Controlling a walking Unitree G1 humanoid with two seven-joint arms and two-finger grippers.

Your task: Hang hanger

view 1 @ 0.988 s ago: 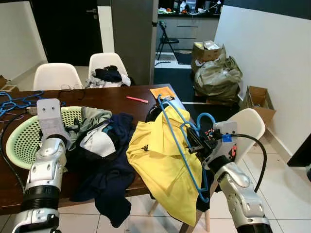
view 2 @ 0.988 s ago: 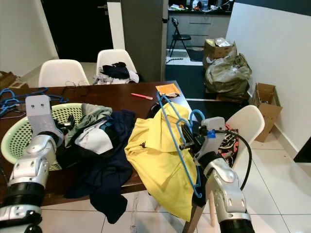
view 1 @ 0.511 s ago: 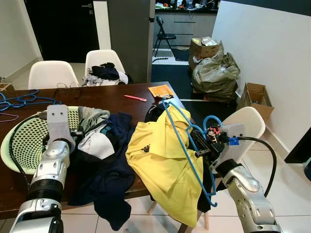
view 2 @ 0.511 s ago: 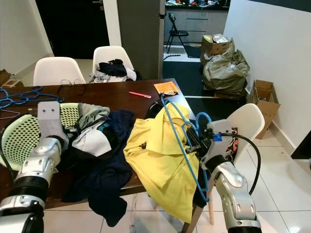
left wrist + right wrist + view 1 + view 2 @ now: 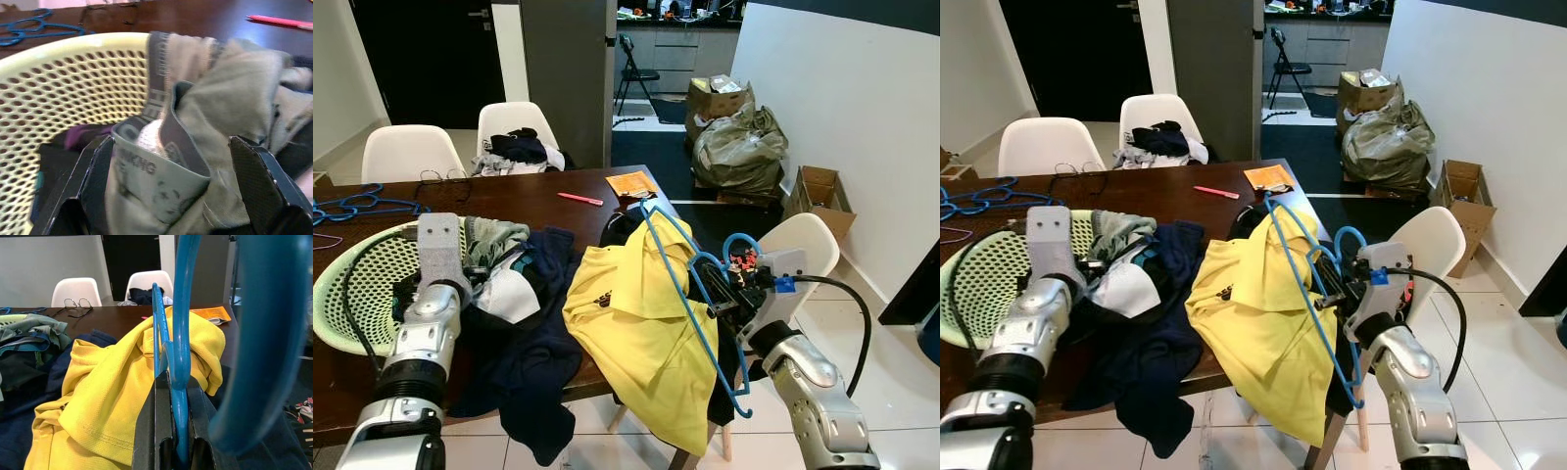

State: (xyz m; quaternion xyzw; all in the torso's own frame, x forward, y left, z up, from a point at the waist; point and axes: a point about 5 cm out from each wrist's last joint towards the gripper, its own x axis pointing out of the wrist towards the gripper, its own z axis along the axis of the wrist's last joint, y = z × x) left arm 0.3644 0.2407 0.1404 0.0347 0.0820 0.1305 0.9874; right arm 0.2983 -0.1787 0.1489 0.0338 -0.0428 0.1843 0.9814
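A blue hanger (image 5: pixel 690 294) stands tilted at the table's right end, and my right gripper (image 5: pixel 724 299) is shut on it just below its hook. In the right wrist view the two fingers (image 5: pixel 161 421) pinch the hanger's bar (image 5: pixel 180 333). A yellow shirt (image 5: pixel 626 333) lies on the table behind the hanger and hangs off the table edge. My left gripper (image 5: pixel 171 161) is open in the pale green basket (image 5: pixel 357 284), its fingers either side of a grey-green garment (image 5: pixel 215 112).
Dark navy clothes (image 5: pixel 538 333) spill from the basket across the brown table (image 5: pixel 529 201). A pink pen (image 5: pixel 579 199), orange paper (image 5: pixel 631 183) and more blue hangers (image 5: pixel 352 206) lie on it. White chairs (image 5: pixel 808 255) surround it. Boxes and a bag (image 5: pixel 739 147) stand at the back right.
The camera has shifted slightly. My left gripper has moved right, closer to the clothes in the basket. The right gripper keeps its hold on the hanger, a little lower.
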